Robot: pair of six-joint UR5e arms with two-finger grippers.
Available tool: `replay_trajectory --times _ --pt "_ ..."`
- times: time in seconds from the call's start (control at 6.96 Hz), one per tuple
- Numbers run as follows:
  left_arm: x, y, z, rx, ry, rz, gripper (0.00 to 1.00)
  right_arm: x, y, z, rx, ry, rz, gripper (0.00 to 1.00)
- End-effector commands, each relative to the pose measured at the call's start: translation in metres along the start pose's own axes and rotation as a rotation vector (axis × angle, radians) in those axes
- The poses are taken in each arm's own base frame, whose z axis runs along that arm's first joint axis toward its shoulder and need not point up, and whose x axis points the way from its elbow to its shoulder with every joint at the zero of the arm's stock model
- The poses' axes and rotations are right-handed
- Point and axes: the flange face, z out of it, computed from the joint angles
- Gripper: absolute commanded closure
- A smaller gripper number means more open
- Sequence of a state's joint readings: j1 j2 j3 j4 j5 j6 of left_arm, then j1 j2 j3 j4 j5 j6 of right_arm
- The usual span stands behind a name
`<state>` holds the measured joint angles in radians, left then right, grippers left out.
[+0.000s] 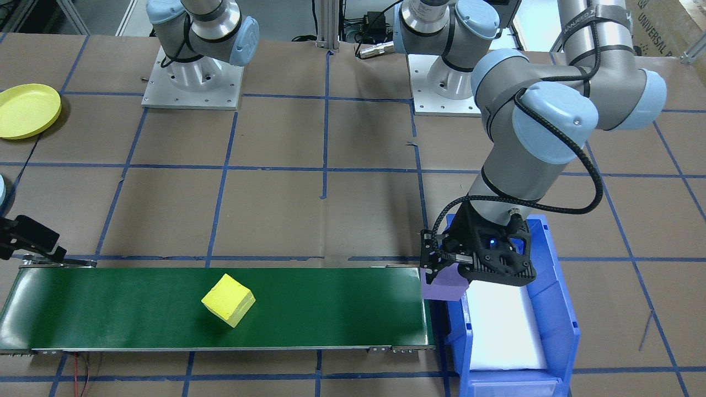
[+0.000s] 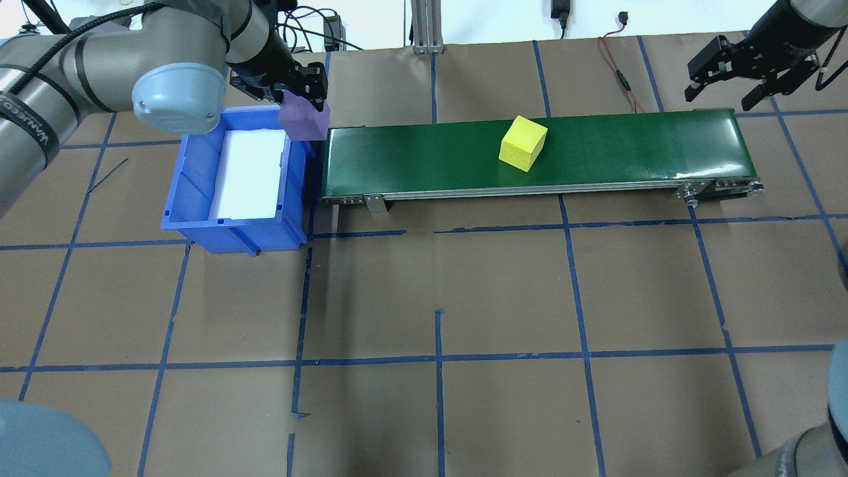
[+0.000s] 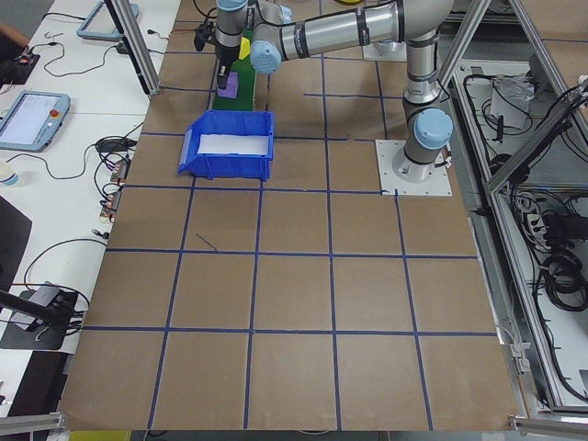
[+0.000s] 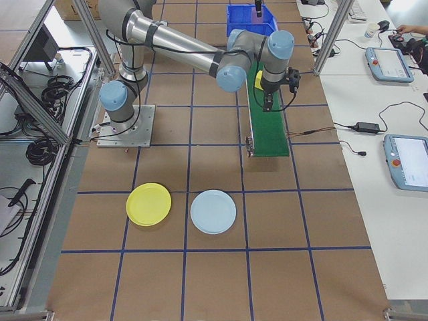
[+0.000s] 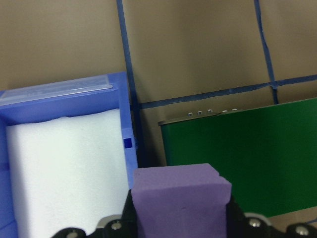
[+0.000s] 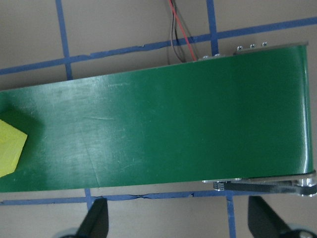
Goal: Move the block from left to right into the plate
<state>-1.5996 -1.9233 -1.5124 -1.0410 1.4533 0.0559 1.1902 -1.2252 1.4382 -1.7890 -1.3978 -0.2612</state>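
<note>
Holding: left gripper (image 2: pixel 306 89) is clamped on a purple foam block (image 2: pixel 303 120), raised over the gap between blue bin (image 2: pixel 199 199) and green conveyor belt (image 2: pixel 629 149).
Belt load: yellow foam block (image 2: pixel 523 143) rests mid-belt, turned askew.
Belt end: right gripper (image 2: pixel 748 69) hovers there, fingers apart, gripping nothing.
Farther off: yellow plate (image 4: pixel 148 204) lies on the table beside a pale blue plate (image 4: pixel 213 212), well apart from the belt.

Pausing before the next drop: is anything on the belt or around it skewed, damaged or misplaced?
Only the yellow block looks off: it sits rotated, corner-on to the green conveyor belt. The left pincer holds the purple block squarely between bin and belt. No damage shows.
</note>
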Motion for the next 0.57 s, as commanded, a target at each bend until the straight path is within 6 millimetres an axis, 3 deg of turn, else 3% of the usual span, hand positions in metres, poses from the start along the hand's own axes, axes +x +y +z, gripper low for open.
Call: replay_trajectory --times 0.0,0.43 --pt "0.004 -0.005 0.043 -0.004 0.004 -0.016 0.59 0.020 -0.020 0.035 0.015 -0.045 0.021 0.00" --pt "0.024 -0.001 0.072 -0.034 0.012 -0.024 0.59 0.015 -0.022 0.052 0.018 -0.138 0.067 0.00"
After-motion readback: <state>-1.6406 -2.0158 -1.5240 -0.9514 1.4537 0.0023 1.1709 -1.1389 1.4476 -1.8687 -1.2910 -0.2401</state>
